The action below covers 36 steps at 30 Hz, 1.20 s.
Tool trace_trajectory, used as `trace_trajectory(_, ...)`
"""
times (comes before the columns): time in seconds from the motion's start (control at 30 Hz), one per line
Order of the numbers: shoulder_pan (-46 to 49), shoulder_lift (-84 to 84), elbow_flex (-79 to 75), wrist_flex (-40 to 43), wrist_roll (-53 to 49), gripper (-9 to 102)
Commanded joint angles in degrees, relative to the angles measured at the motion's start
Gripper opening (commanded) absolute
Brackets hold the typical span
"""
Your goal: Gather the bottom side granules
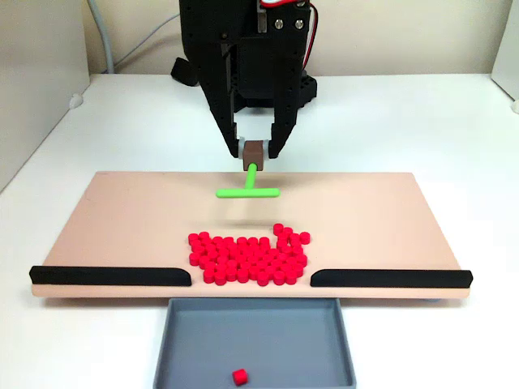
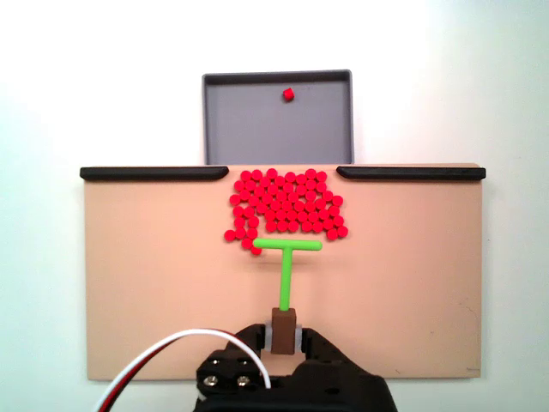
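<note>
Fixed view, facing the arm
- Tray (image 1: pixel 174 344): grey, shallow, just off the board's near edge at its middle — holds one red granule (image 1: pixel 239 375) near its front wall.
- Board (image 1: pixel 122 219): tan, flat on the white table (image 1: pixel 65 162); two black rails (image 1: pixel 109 275) along its near edge, with a gap between them in line with the tray.
- Granules (image 1: pixel 247 259): dense red patch on the board, just behind the gap, reaching the near edge.
- Gripper (image 1: pixel 256 151): black, over the board's far edge, fingers clenched on the brown block (image 1: pixel 256 151) that tops the green T-shaped tool (image 1: pixel 248 192).
- Tool: crossbar lies behind the granules, apart from them here.

Fixed view, from above the arm
- Tray (image 2: pixel 223 129): beyond the board's far edge; the lone granule (image 2: pixel 288 93) near its far wall.
- Granules (image 2: pixel 287 203): packed against the gap between the rails (image 2: pixel 154 172), a few trailing toward the crossbar's left end.
- Gripper (image 2: pixel 284 330): at the board's near edge, gripping the brown block (image 2: pixel 284 324).
- Tool (image 2: pixel 286 257): stem runs up to the crossbar — its left end overlaps the nearest granules in this view, raised clear of them.
</note>
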Motion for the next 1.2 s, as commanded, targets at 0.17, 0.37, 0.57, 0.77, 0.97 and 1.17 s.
trace_trajectory(0.17, -0.3, 7.6, -1.9, 6.2, -0.4, 0)
trace_trajectory(0.37, -0.4, 10.8, -1.8, 9.7, -0.6, 0)
trace_trajectory(0.57, -0.7, 11.3, -1.1, 9.8, 0.3, 0)
trace_trajectory(0.77, -1.2, 11.6, -0.9, 9.8, 1.8, 0)
trace_trajectory(0.97, -1.7, 10.4, -0.9, 9.8, 2.0, 0)
trace_trajectory(1.17, -1.1, 10.2, -0.9, 11.4, -0.4, 0)
